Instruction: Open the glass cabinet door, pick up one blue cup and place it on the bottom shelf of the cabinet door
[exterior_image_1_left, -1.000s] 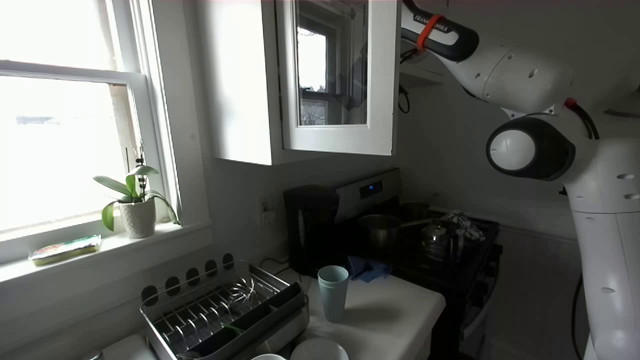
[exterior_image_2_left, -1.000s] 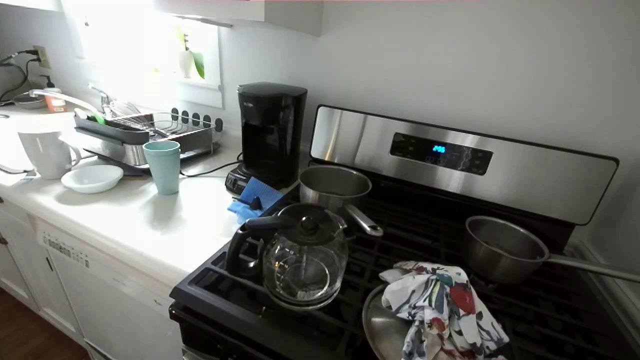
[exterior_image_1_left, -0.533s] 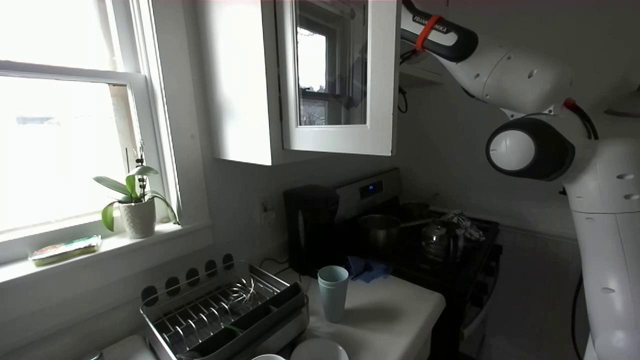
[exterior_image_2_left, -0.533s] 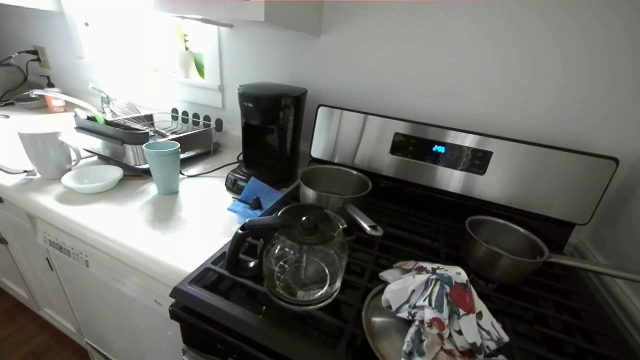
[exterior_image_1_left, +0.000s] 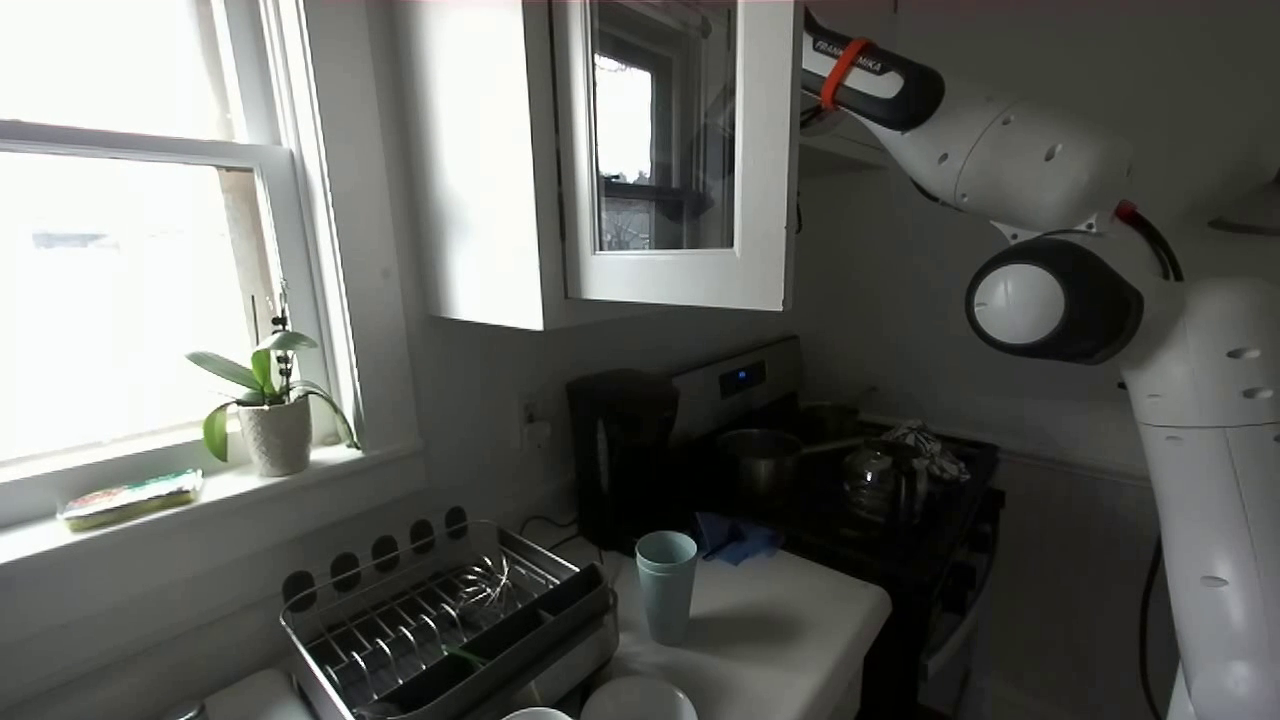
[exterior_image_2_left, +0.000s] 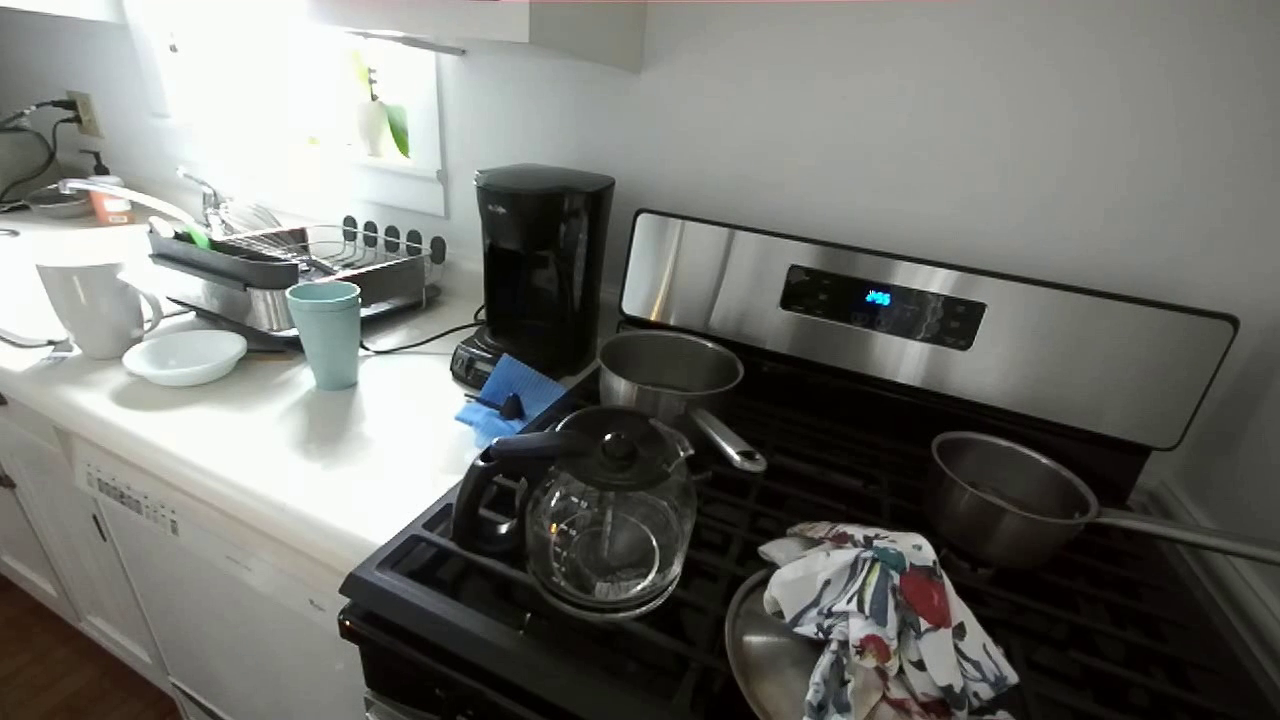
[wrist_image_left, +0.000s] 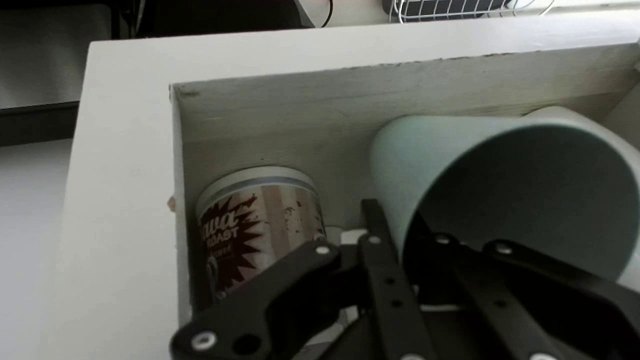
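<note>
Clenched, the end effector (wrist_image_left: 397, 220) grips the wall of the blue cup (wrist_image_left: 520, 195); one of its fingers (wrist_image_left: 387, 285) lies along the outside, the other reaches into the cup's mouth. Ahead of the end effector, the cup is inside the cabinet (wrist_image_left: 120, 175) at the bottom shelf (wrist_image_left: 342, 165), mouth toward the wrist camera; I cannot tell whether its base touches that shelf. Beside the outer finger is a printed mug (wrist_image_left: 265, 215). In an exterior view the swung-out glass cabinet door (exterior_image_1_left: 765, 160) screens the end effector, the arm (exterior_image_1_left: 1040, 160) passing behind it. Well below the end effector, a taller blue-green cup (exterior_image_1_left: 667, 595) stands upright on the table (exterior_image_1_left: 785, 650).
</note>
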